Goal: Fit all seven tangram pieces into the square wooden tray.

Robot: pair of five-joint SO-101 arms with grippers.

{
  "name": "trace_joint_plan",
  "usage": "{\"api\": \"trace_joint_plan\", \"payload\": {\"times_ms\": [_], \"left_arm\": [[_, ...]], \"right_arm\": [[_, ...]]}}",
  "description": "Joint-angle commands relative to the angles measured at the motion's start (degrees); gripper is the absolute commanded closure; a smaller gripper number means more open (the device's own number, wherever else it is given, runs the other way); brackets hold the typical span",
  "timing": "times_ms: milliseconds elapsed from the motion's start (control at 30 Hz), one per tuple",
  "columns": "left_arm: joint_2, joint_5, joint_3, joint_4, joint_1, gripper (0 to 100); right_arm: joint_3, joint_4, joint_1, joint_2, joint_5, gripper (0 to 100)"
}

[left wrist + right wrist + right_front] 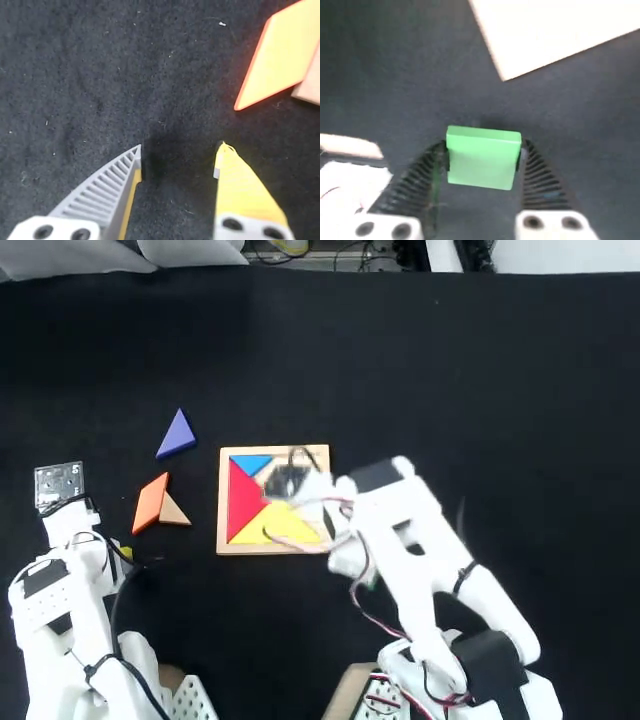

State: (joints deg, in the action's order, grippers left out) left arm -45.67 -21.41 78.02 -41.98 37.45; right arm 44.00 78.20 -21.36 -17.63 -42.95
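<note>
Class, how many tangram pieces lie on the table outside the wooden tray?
3: a purple triangle, an orange parallelogram and a tan triangle touching it, beside the tray. The right hand holds a green square; its arm may hide others.

Seven tangram pieces: three lie in the single wooden tray [272,549] at mid-frame, a blue triangle [250,464], red triangle [243,505] and yellow triangle [285,525]. Three lie left of it: a purple triangle [177,435], orange parallelogram [151,502] and tan triangle [174,511]. There is one green square [482,157], and two grippers: left gripper [177,150], right gripper [484,146].
</note>
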Motion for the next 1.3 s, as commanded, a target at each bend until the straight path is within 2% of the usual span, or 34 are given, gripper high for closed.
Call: {"api": "trace_joint_plan", "payload": {"times_ms": [0,167,300,400,600,833,1033,1267], "left_arm": [[-1.1,0.1,0.0,0.7,0.8,76],[-1.1,0.1,0.0,0.7,0.7,76],[-1.1,0.1,0.0,0.7,0.8,76],[-1.1,0.1,0.1,0.7,0.8,76],[-1.1,0.1,0.6,1.0,0.9,76],[-1.1,0.1,0.6,1.0,0.9,76],[-1.1,0.1,0.7,1.1,1.0,76],[-1.1,0.1,0.7,1.1,1.0,76]], "right_arm": [[-17.1,3.2,-0.6,0.3,5.0,89.9],[-27.2,-1.1,-5.4,4.8,11.5,89.9],[-35.8,-5.4,-9.1,16.3,17.1,89.9],[-45.4,-5.4,-10.1,27.4,18.5,89.9],[-67.0,2.1,-9.8,46.7,18.5,89.9],[-86.8,11.0,-9.8,61.8,18.5,89.9],[-97.5,17.8,-9.7,69.8,18.5,89.9],[-105.2,22.3,-9.9,72.8,22.9,89.9]]}}
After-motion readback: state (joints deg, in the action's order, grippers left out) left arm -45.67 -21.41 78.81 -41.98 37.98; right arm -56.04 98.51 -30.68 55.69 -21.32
